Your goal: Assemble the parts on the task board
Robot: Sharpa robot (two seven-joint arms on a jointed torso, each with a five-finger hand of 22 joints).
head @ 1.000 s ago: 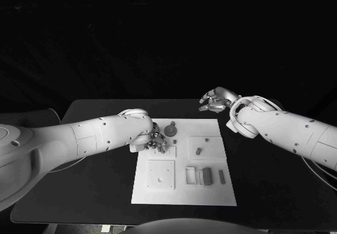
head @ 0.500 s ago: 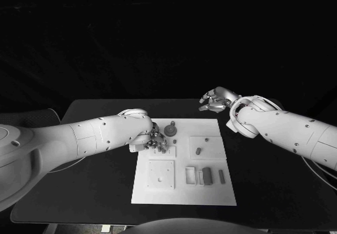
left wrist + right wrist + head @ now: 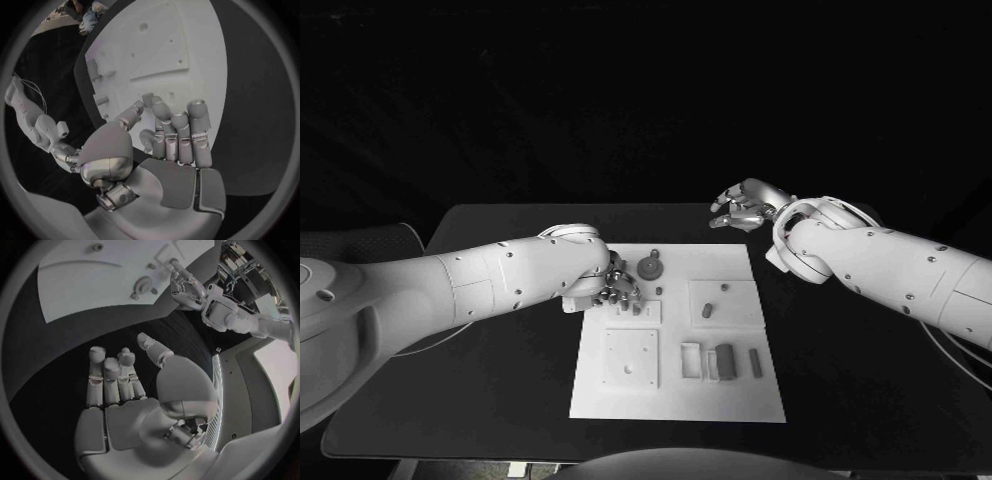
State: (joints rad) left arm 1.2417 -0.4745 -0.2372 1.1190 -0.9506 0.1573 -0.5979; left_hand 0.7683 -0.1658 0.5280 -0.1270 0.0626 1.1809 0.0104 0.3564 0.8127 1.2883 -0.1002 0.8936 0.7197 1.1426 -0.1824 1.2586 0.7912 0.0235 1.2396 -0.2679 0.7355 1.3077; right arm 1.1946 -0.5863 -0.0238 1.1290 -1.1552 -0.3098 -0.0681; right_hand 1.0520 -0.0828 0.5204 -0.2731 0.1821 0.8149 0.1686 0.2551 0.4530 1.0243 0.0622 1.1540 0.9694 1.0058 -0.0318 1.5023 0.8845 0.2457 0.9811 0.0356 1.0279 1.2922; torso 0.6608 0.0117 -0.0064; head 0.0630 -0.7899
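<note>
The white task board [image 3: 675, 395] lies mid-table. My left hand [image 3: 620, 290] hovers over its upper-left corner, fingers hanging down close to the surface; in the left wrist view the left hand [image 3: 172, 145] has its fingers side by side and the thumb apart, with a small dark block between thumb and index fingertip, above the board [image 3: 169, 50]. A round part with a peg [image 3: 652, 267] stands just right of that hand. Two small parts [image 3: 708, 308] lie in the upper-right recess. My right hand [image 3: 744, 206] is raised beyond the board's far right corner, empty, fingers loosely spread [image 3: 119, 380].
A square plate [image 3: 630, 357] sits on the board's lower left. Beside it lie a white frame [image 3: 691, 360], a dark bar [image 3: 726, 358] and a thin bar [image 3: 756, 362]. Black table [image 3: 862, 380] surrounds the board on all sides.
My left hand has shifted very slightly away from the round part, showing a little more of it. The right arm and the parts have not moved.
</note>
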